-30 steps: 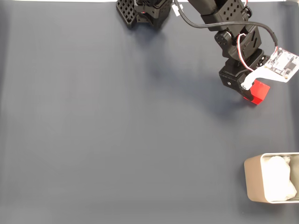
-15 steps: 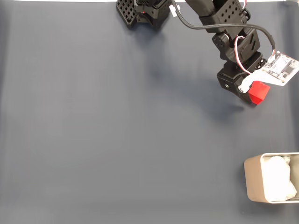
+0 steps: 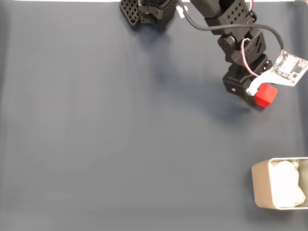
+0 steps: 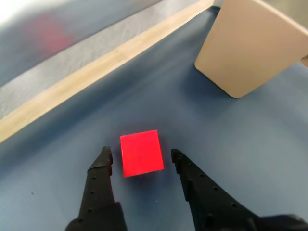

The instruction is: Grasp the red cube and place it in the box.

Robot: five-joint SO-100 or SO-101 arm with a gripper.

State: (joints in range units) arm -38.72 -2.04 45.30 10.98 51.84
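Note:
The red cube (image 4: pixel 140 153) lies flat on the dark blue mat, between my two black fingertips with a small gap on each side. My gripper (image 4: pixel 140 158) is open around it and neither finger clearly touches it. In the fixed view the red cube (image 3: pixel 266 95) peeks out from under the arm's wrist at the right, where the gripper (image 3: pixel 256 97) is mostly hidden by the arm. The beige box (image 3: pixel 260 186) stands at the lower right corner with white padding inside. Its outer wall (image 4: pixel 250 48) shows at the top right of the wrist view.
The arm's black base (image 3: pixel 149 12) sits at the top middle of the mat. A pale wooden strip (image 4: pixel 96 67) marks the mat's edge close beyond the cube. The mat's left and middle (image 3: pixel 120 125) lie bare.
The wrist has shifted slightly down and to the left in the fixed view. The cube stays in the same place on the mat.

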